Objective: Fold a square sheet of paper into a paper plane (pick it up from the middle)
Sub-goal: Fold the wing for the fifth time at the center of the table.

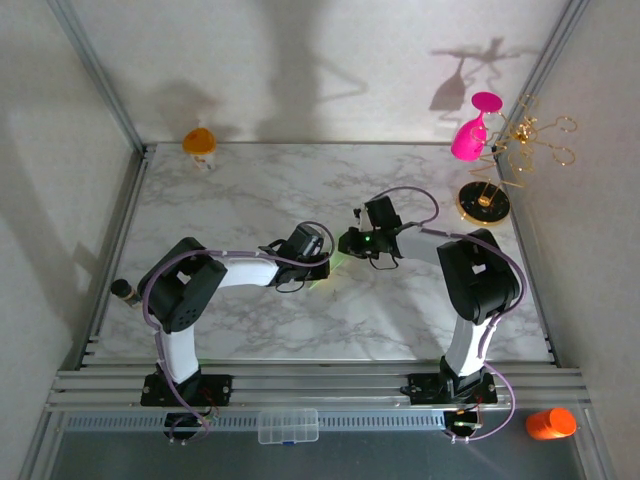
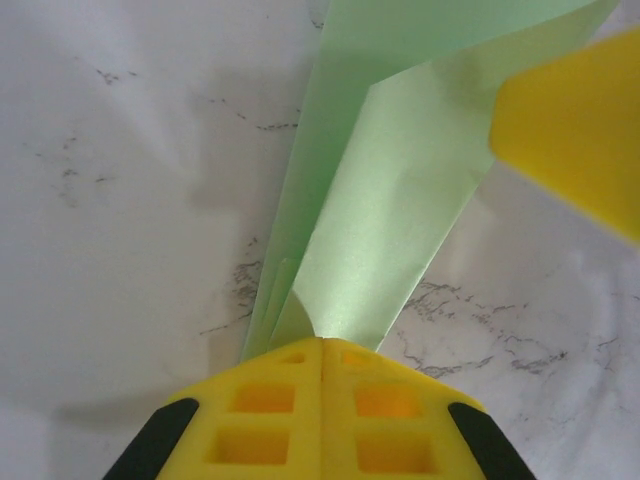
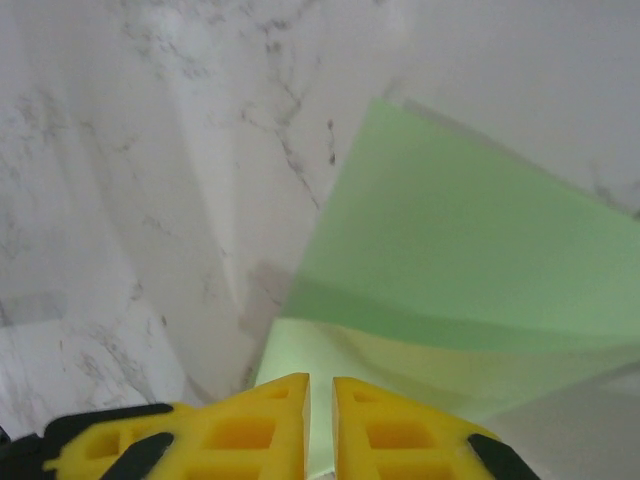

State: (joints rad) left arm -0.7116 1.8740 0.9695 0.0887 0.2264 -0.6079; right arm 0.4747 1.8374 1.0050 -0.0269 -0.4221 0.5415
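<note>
left gripper [image 2: 322, 345]: my fingers are pressed together, pinching the narrow folded end of the green paper [image 2: 390, 200]
right gripper [image 3: 320, 385]: my fingers are nearly closed, coming together on the paper's folded flap
green paper: partly folded, spanning both my grippers, mid marble table [image 2: 120, 200]

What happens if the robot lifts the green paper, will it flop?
Probably floppy: the green paper bows away from where the left gripper pinches it between its jaws. Likely very light, being a thin sheet. It seems to keep creases, since sharp folded edges show.
</note>
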